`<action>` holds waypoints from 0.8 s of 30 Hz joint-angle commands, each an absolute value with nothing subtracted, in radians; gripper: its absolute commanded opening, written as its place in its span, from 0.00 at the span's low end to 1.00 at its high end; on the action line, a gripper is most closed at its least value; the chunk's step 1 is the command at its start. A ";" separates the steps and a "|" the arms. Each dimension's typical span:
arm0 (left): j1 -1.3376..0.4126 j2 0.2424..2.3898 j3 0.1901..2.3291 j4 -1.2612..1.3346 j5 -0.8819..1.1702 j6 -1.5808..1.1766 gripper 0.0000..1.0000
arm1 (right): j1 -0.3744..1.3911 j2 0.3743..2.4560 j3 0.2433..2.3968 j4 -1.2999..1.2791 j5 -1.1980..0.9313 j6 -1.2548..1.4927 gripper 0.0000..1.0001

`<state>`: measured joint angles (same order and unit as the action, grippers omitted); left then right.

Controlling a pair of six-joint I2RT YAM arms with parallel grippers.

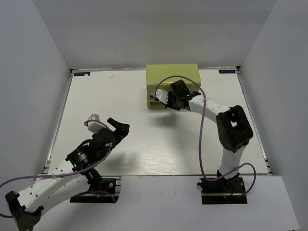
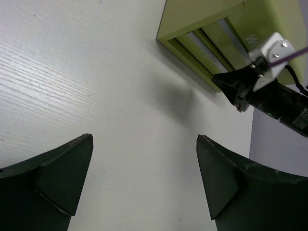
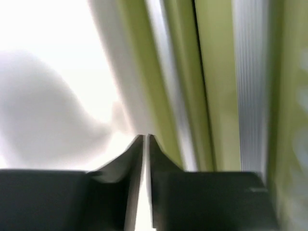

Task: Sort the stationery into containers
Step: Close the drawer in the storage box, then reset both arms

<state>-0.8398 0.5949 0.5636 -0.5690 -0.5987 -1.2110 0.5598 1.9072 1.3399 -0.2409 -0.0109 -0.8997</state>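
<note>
Nearest the lens: left jaws spread wide and empty, poised above bare desk [image 2: 72, 72] left of centre, at the end of the left arm [image 1: 72, 168]. Right jaws pinched to a thin slit, nothing visible between them, tips just beside the front face of the yellow-green chest [image 1: 173, 77]. Chest at the desk's far edge, right of centre.
</note>
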 commanded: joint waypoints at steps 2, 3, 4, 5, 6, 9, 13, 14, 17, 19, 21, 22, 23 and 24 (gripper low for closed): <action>-0.838 0.606 0.560 -0.460 -0.569 -1.105 0.99 | 0.552 1.703 1.293 -0.341 -0.286 -0.752 0.27; -0.838 0.626 0.560 -0.440 -0.569 -1.080 0.99 | 0.554 1.669 1.286 -0.356 -0.305 -0.729 0.34; -0.838 0.636 0.560 -0.402 -0.554 -1.036 0.99 | 0.551 1.639 1.267 -0.356 -0.333 -0.709 0.44; -0.838 0.649 0.572 -0.387 -0.540 -1.017 0.99 | 0.554 1.609 1.261 -0.347 -0.334 -0.634 0.46; -0.838 0.664 0.584 -0.361 -0.522 -0.999 0.99 | 0.554 1.583 1.256 -0.335 -0.333 -0.609 0.54; -0.838 0.741 0.620 -0.315 -0.468 -0.913 0.99 | 0.549 1.533 1.243 -0.318 -0.318 -0.497 0.90; -0.838 0.851 0.699 -0.291 -0.390 -0.787 0.99 | 0.548 1.486 1.236 -0.304 -0.273 -0.413 0.90; -0.838 0.889 0.713 -0.291 -0.365 -0.769 0.99 | 0.548 1.451 1.223 -0.296 -0.259 -0.384 0.90; -0.838 0.929 0.761 -0.301 -0.344 -0.720 0.99 | 0.542 1.398 1.168 -0.236 -0.232 -0.345 0.90; -0.838 0.939 0.771 -0.301 -0.331 -0.701 0.99 | 0.540 1.336 1.126 -0.164 -0.212 -0.322 0.90; -0.838 0.939 0.772 -0.287 -0.307 -0.684 0.99 | 0.541 1.287 1.082 -0.124 -0.180 -0.302 0.90; -0.838 0.939 0.772 -0.287 -0.307 -0.674 0.99 | 0.543 1.275 1.062 -0.103 -0.161 -0.285 0.90; -0.838 0.939 0.772 -0.273 -0.295 -0.673 0.99 | 0.542 1.269 1.042 -0.101 -0.160 -0.279 0.90; -0.838 0.939 0.772 -0.259 -0.295 -0.664 0.99 | 0.538 1.253 1.028 -0.101 -0.166 -0.279 0.90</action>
